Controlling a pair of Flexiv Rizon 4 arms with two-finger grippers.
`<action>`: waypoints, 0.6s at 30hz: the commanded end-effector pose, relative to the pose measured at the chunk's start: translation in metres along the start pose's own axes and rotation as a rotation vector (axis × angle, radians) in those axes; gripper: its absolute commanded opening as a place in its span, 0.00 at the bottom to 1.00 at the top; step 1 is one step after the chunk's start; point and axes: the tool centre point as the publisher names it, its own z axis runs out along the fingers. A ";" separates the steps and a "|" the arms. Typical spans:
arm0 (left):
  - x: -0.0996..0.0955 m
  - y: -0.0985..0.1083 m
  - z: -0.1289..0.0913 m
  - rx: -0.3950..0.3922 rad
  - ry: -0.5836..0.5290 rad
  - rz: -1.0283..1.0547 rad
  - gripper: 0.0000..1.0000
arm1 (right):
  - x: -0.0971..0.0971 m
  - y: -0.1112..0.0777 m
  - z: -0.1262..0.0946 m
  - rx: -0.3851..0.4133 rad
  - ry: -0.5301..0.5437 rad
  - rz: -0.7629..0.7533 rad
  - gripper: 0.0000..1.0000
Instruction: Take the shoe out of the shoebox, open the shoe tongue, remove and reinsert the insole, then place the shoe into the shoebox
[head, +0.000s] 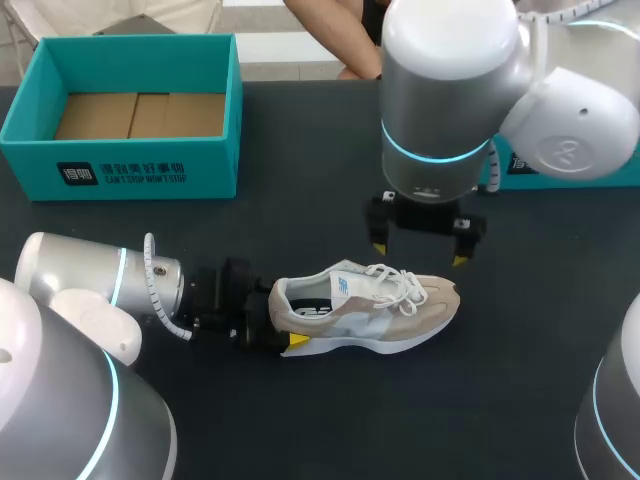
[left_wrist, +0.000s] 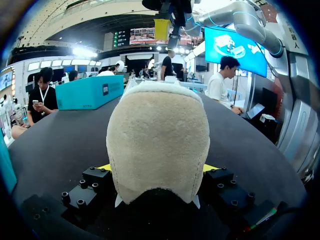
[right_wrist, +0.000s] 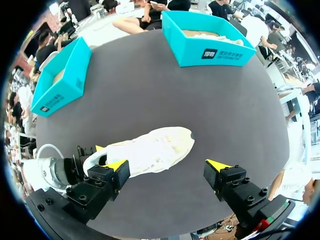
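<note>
Shoe (head: 365, 305) is sitting heel-clamped in your left hand (left_wrist: 157, 170); your right hand (head: 420, 250), gaping empty above the laces (head: 395, 275), is likely needing a centred descent onto the tongue (head: 347, 282).

Left wrist view: the shoe (left_wrist: 157, 145) heel fills the middle of the frame, hiding its toe and laces and all but thin slivers of the left end effector (left_wrist: 157, 167) yellow tips. Head view: one left fingertip is hidden behind the heel; the right arm (head: 450, 90) covers most of the far box (head: 508, 168) and the bench (head: 300, 140) beneath it. Right wrist view: that box's pale contents (right_wrist: 215, 34) too small to identify.
</note>
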 end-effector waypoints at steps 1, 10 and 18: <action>0.002 0.007 0.000 -0.002 -0.002 -0.001 0.00 | 0.041 -0.012 0.015 0.004 -0.066 0.023 1.00; 0.002 0.007 0.000 -0.002 -0.002 -0.001 0.00 | 0.045 -0.017 0.017 -0.001 -0.060 0.036 1.00; 0.002 0.007 0.000 -0.002 -0.002 -0.001 0.00 | 0.053 -0.022 0.029 -0.009 -0.069 0.045 1.00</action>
